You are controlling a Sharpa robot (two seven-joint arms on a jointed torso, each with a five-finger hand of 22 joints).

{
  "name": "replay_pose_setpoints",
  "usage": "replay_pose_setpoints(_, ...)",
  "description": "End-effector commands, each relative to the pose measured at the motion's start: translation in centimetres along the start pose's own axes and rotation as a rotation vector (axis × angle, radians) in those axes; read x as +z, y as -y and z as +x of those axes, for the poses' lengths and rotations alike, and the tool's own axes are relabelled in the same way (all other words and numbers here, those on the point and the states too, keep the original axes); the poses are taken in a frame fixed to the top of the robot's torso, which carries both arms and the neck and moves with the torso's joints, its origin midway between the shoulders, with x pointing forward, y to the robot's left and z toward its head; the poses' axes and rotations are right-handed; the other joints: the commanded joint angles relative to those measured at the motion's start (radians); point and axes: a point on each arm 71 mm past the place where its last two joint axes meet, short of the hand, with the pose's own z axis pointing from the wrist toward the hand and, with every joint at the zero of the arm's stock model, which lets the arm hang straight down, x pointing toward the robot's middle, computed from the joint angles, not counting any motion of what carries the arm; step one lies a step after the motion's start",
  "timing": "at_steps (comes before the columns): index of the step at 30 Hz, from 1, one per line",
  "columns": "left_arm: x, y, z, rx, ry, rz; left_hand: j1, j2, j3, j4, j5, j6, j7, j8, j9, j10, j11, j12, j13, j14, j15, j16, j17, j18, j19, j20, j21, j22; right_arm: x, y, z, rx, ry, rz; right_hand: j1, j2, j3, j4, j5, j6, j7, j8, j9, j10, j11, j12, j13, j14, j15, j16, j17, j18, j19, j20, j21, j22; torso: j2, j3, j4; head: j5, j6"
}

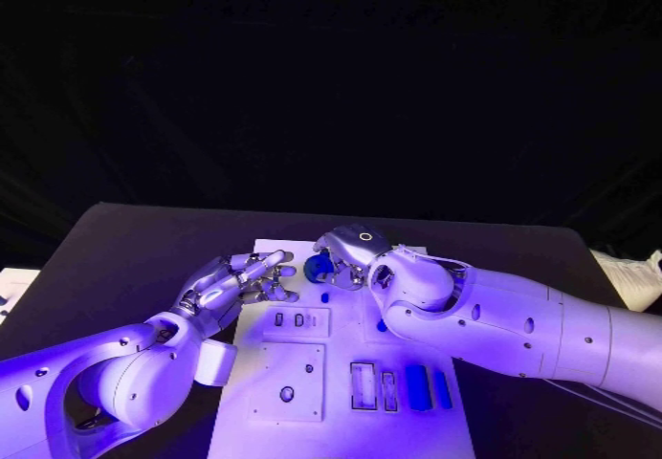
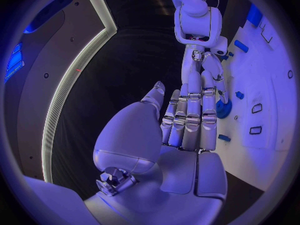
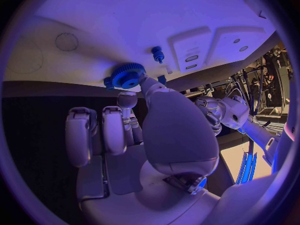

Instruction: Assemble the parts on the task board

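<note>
Sitting flat near the board's (image 1: 262,382) far edge, gear (image 1: 320,269) touches right hand's (image 1: 356,256) fingertips at their 9 o'clock; grip unclear. Left hand (image 1: 242,280) beside it at 8, fingers straight, holding nothing.

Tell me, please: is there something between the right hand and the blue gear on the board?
Nothing visible stands between them. In the right wrist view a fingertip of the right hand already reaches the blue gear on the task board. The left hand is beside it, apart from the gear.
</note>
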Motion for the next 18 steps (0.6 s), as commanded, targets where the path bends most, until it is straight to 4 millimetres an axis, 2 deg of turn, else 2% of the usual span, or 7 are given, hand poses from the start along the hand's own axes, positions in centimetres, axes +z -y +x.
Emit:
replay_pose_setpoints(1, 0.0, 0.1, 0.2, -0.011, -0.022, 0.005, 0.002, 0.009, 0.002, -0.005, 0.004, -0.006, 0.002, -0.004, 0.000, -0.006, -0.001, -0.005, 0.001, -0.009, -0.001, 0.004, 0.001, 0.009, -0.007, 0.003, -0.006, 0.001, 0.0, 0.0, 0.2, -0.013, -0.018, 0.003, -0.004, -0.010, -0.002, 0.010, -0.007, -0.005, 0.000, -0.001, -0.001, -0.008, 0.001, -0.004, -0.001, 0.044, 0.008, -0.003, 0.000, -0.011, 0.000, 0.010, -0.003, 0.027, 0.000, 0.0000, 0.0004, 0.000, 0.000)
replay_pose_setpoints(5, 0.0, 0.1, 0.2, -0.010, -0.021, 0.004, 0.002, 0.009, 0.002, -0.005, 0.004, -0.006, 0.002, -0.004, 0.000, -0.006, -0.001, -0.005, 0.001, -0.009, -0.001, 0.004, 0.001, 0.009, -0.007, 0.003, -0.006, 0.001, 0.0, 0.1, 0.3, -0.004, -0.035, 0.007, -0.028, -0.006, -0.009, 0.043, 0.009, 0.012, 0.000, 0.006, 0.003, 0.001, 0.001, 0.012, 0.011, 0.045, 0.009, -0.002, 0.003, -0.011, 0.001, 0.012, -0.002, 0.029, 0.000, 0.0002, 0.0006, 0.001, 0.000)
replay_pose_setpoints(8, 0.0, 0.1, 0.1, -0.009, -0.018, 0.003, 0.002, 0.009, 0.003, -0.005, 0.004, -0.006, 0.003, -0.004, 0.000, -0.006, -0.001, -0.005, 0.001, -0.009, -0.001, 0.004, 0.002, 0.009, -0.007, 0.003, -0.006, 0.002, 0.0, 0.3, 0.4, 0.022, -0.060, 0.019, -0.094, 0.014, -0.018, 0.065, 0.087, 0.033, -0.002, 0.011, 0.007, 0.011, 0.001, 0.035, 0.028, 0.046, 0.009, 0.001, 0.007, -0.011, 0.002, 0.012, -0.002, 0.031, 0.000, 0.0000, 0.0004, 0.001, 0.000)
replay_pose_setpoints(12, 0.0, 0.1, 0.1, -0.008, -0.016, 0.003, 0.003, 0.010, 0.004, -0.007, 0.003, -0.006, 0.003, -0.005, 0.000, -0.006, -0.001, -0.005, 0.002, -0.010, -0.001, 0.004, 0.003, 0.009, -0.008, 0.003, -0.006, 0.002, 0.0, 0.7, 0.8, 0.064, -0.104, 0.039, -0.189, 0.044, -0.024, 0.068, 0.130, 0.055, -0.004, 0.013, 0.008, 0.028, 0.001, 0.078, 0.063, 0.048, 0.009, 0.006, 0.017, -0.012, 0.005, 0.012, 0.000, 0.035, 0.001, 0.0000, -0.0002, 0.002, -0.001)
replay_pose_setpoints(15, 0.0, 0.1, 0.1, -0.008, -0.016, 0.002, 0.003, 0.010, 0.004, -0.007, 0.003, -0.006, 0.003, -0.005, 0.000, -0.006, -0.001, -0.005, 0.002, -0.010, -0.001, 0.004, 0.003, 0.009, -0.008, 0.003, -0.006, 0.002, 0.0, 0.9, 0.9, 0.088, -0.125, 0.052, -0.228, 0.057, -0.024, 0.067, 0.138, 0.062, -0.004, 0.011, 0.008, 0.032, 0.001, 0.095, 0.077, 0.049, 0.009, 0.010, 0.023, -0.013, 0.006, 0.012, 0.001, 0.038, 0.000, 0.0000, -0.0003, 0.002, -0.003)
replay_pose_setpoints(18, 0.0, 0.1, 0.1, -0.008, -0.016, 0.002, 0.003, 0.010, 0.004, -0.007, 0.003, -0.006, 0.003, -0.005, 0.000, -0.006, -0.001, -0.005, 0.002, -0.010, -0.001, 0.004, 0.003, 0.009, -0.008, 0.003, -0.006, 0.002, 0.0, 1.0, 1.0, 0.098, -0.127, 0.066, -0.242, 0.056, -0.024, 0.067, 0.138, 0.059, -0.003, 0.007, 0.006, 0.031, 0.002, 0.098, 0.081, 0.050, 0.009, 0.011, 0.026, -0.013, 0.006, 0.013, 0.001, 0.038, 0.001, -0.0002, 0.0002, 0.001, -0.003)
